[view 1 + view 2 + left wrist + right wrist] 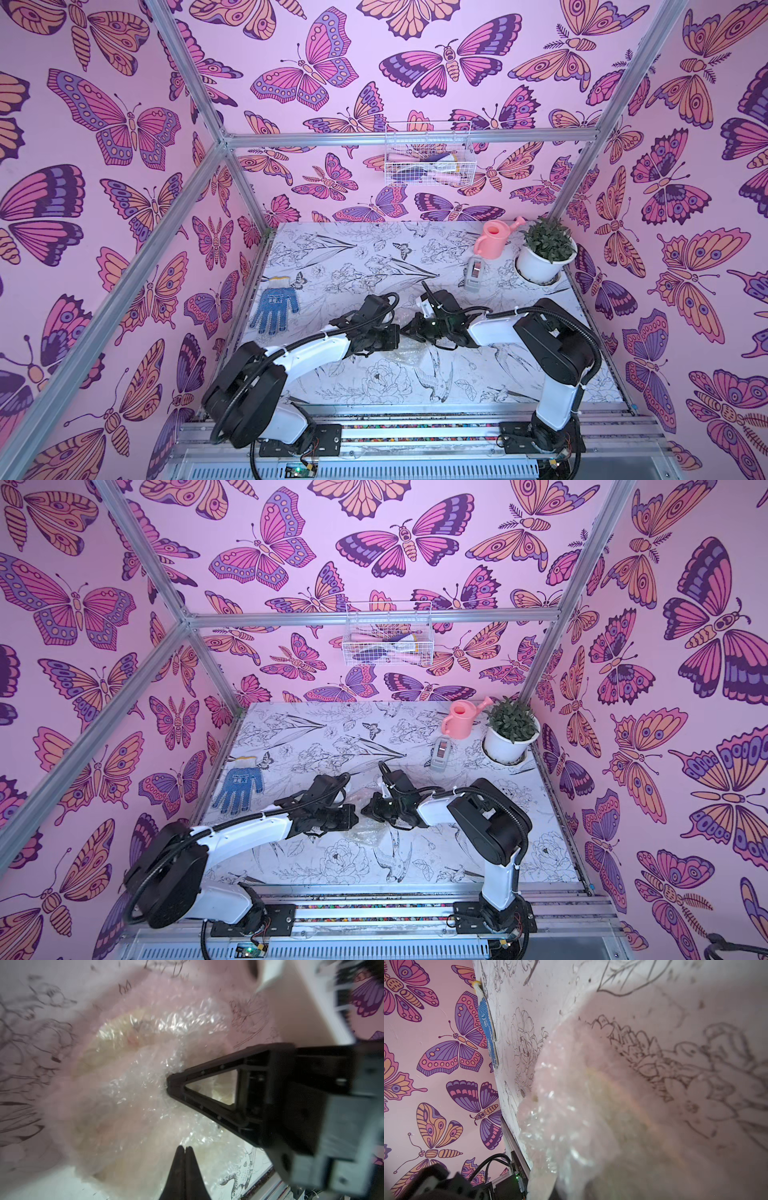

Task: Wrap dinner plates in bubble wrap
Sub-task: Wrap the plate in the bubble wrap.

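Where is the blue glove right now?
In both top views the blue glove lies flat by the table's left edge, just beyond the left arm.

Blue glove point(274, 309), pink watering can point(494, 241), potted plant point(544, 257), tape dispenser point(476, 272).

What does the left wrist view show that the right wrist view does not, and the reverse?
Only the left wrist view: both grippers. The left gripper has its tips pressed together, nothing visible between them. The right gripper is shut on a gathered fold of the bubble wrap.
Only the right wrist view: the blue glove lying on the table.
Both: the crinkled bubble wrap over the cream plate (only a blurred yellowish tint in the right wrist view), the line-drawn table and the butterfly wall.
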`<action>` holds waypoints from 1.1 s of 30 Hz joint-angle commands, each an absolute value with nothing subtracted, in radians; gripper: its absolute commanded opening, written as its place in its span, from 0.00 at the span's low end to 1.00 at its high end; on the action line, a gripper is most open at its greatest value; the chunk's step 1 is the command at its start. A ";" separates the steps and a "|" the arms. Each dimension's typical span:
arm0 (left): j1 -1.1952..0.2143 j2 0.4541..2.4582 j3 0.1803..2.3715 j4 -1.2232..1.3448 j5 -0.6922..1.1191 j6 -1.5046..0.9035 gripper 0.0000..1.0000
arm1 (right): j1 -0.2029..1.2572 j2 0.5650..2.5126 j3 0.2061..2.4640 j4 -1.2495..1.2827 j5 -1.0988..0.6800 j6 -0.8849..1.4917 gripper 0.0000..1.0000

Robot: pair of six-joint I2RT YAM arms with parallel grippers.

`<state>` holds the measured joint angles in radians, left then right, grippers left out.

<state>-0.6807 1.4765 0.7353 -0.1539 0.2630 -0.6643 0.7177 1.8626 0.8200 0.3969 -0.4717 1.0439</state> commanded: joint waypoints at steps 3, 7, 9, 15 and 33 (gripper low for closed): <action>-0.679 1.529 0.743 -0.032 0.331 -0.668 0.00 | 0.726 1.893 0.781 0.262 -0.407 1.045 0.00; -0.679 1.515 0.746 -0.044 0.274 -0.669 0.00 | 0.727 1.893 0.796 0.233 -0.410 1.025 0.00; -0.679 1.487 0.737 -0.038 0.253 -0.666 0.00 | 0.726 1.891 0.796 0.228 -0.407 1.023 0.00; -0.678 1.508 0.707 -0.080 0.202 -0.661 0.00 | 0.726 1.896 0.805 0.216 -0.413 1.014 0.00; -0.681 1.657 0.584 0.034 0.228 -0.697 0.00 | 0.594 1.635 0.861 -0.024 -0.419 0.870 0.33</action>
